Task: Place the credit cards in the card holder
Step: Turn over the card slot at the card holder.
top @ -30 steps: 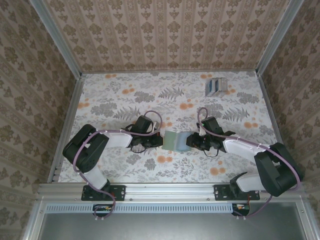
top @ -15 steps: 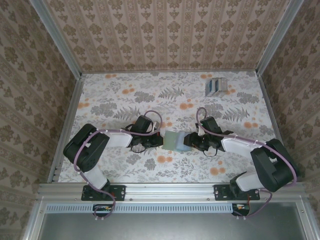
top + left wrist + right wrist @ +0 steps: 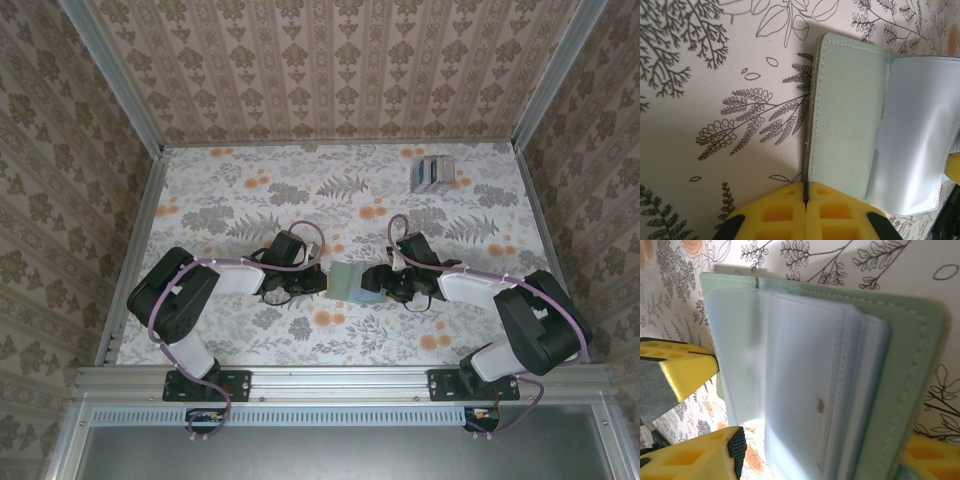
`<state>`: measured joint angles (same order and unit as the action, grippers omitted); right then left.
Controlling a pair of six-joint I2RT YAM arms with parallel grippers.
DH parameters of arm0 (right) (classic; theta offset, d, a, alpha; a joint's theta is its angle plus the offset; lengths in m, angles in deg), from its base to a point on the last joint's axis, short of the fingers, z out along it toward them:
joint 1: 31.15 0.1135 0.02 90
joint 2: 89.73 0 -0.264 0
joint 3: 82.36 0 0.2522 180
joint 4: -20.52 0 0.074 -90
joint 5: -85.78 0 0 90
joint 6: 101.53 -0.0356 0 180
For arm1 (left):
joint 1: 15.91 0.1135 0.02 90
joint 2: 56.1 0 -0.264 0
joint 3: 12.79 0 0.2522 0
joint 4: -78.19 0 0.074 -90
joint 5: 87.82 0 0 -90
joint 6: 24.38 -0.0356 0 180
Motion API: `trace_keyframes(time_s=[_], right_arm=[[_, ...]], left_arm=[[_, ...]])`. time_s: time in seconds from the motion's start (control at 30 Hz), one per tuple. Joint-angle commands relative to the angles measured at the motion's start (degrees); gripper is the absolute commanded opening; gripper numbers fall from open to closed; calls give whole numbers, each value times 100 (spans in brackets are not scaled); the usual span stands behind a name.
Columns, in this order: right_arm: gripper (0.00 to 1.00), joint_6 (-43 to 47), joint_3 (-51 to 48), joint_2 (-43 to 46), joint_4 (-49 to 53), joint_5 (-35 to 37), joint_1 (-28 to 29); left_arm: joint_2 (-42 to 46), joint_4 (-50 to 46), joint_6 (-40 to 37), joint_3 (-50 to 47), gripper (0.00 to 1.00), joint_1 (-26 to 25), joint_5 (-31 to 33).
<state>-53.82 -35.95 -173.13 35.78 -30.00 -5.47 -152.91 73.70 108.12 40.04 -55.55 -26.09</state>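
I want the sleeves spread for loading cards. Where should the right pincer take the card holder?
On the card holder, pinch the free green cover at its stitched edge, the right pincer coming from the robot's right, opposite the left pincer clamping the other cover. That leaf looks stiff; the clear sleeves look floppy.

One card holder (image 3: pixel 348 281) and one small pile of credit cards (image 3: pixel 432 173).
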Motion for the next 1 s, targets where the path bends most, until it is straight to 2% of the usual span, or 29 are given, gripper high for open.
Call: trace_keyframes(time_s=[0.0, 0.07, 0.23, 0.37, 0.47, 0.73, 0.97], right_arm=[[68, 62, 133, -150, -27, -6, 61], [69, 53, 158, -221, -28, -15, 70], [75, 89, 238, -338, -20, 13, 131], [84, 180, 370, -344, 129, 148, 235], [86, 195, 451, -383, 254, 306, 296], [90, 70, 683, -686, 398, 552, 468], [92, 201, 1061, -913, 908, 1067, 697]], left_arm=[[-209, -134, 93, -84, 0, 36, 164], [-165, -136, 88, -101, 0, 37, 156], [-53, 86, 133, -230, 12, 85, 70], [-60, 202, 154, -294, 16, 106, 23], [-75, 280, 180, -319, 22, 140, -42], [215, 745, 299, -699, 58, 237, 18], [370, 1143, 413, -998, 70, 343, -31]])
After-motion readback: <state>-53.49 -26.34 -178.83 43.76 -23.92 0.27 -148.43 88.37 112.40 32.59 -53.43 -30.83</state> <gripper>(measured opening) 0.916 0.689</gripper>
